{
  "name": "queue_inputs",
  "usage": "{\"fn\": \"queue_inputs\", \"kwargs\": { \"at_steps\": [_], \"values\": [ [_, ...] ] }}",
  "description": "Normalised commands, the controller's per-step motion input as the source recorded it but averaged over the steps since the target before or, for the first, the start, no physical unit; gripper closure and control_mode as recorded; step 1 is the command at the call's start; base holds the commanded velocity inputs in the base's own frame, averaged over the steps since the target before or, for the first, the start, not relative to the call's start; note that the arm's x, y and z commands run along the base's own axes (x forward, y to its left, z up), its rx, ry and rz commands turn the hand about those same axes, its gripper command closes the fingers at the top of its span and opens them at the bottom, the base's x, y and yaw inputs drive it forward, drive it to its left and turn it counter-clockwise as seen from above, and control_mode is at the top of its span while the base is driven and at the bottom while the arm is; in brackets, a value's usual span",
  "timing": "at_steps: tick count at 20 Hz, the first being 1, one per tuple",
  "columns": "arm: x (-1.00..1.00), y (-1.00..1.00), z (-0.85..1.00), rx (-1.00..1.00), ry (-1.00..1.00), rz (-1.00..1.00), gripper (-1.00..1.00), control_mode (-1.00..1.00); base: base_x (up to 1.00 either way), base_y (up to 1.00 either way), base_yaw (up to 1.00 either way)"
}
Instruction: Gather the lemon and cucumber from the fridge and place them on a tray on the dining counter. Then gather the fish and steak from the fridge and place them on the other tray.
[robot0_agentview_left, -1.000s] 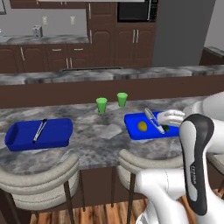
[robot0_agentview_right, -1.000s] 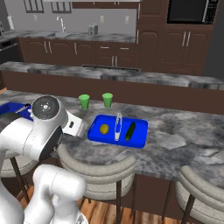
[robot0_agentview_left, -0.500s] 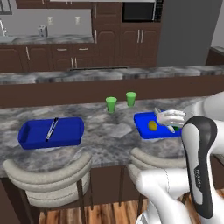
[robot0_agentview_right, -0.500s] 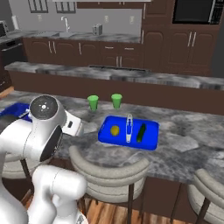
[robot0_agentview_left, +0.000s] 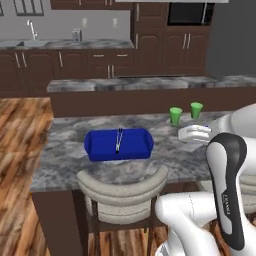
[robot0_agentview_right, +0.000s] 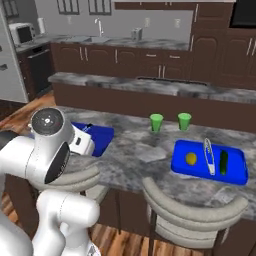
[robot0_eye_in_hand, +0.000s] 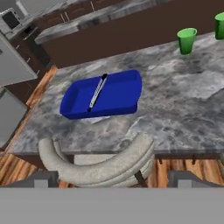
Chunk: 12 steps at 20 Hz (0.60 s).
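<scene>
Right base view: the dining counter (robot0_agentview_right: 135, 145) is seen with a blue tray (robot0_agentview_right: 210, 162) on its right, in which the lemon (robot0_agentview_right: 191, 158) and the cucumber (robot0_agentview_right: 223, 162) lie, a pale utensil between them. The first half of the task is judged done. A second tray (robot0_agentview_left: 119, 144) is seen to the left, with no food in it but a thin utensil, so the fish and steak are judged to be next. The fridge (robot0_agentview_right: 7, 65) is cut off at the left edge, its door partly in view and its inside hidden; a drive towards it is called for. The gripper (robot0_eye_in_hand: 112, 179) is spread wide with nothing held, its fingertips barely made out at the bottom of the hand view.
</scene>
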Motion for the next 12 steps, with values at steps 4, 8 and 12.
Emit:
{"fn": "queue_inputs", "kwargs": {
  "at_steps": [4, 8, 12],
  "values": [
    [0.00, 0.00, 0.00, 0.00, 0.00, 0.00, -1.00, 1.00, -0.20, 1.00, 0.18],
    [0.00, 0.00, 0.00, 0.00, 0.00, 0.00, -1.00, 1.00, -0.19, 1.00, 0.16],
    [0.00, 0.00, 0.00, 0.00, 0.00, 0.00, -1.00, 1.00, -0.10, 1.00, 0.15]
  ]
}}
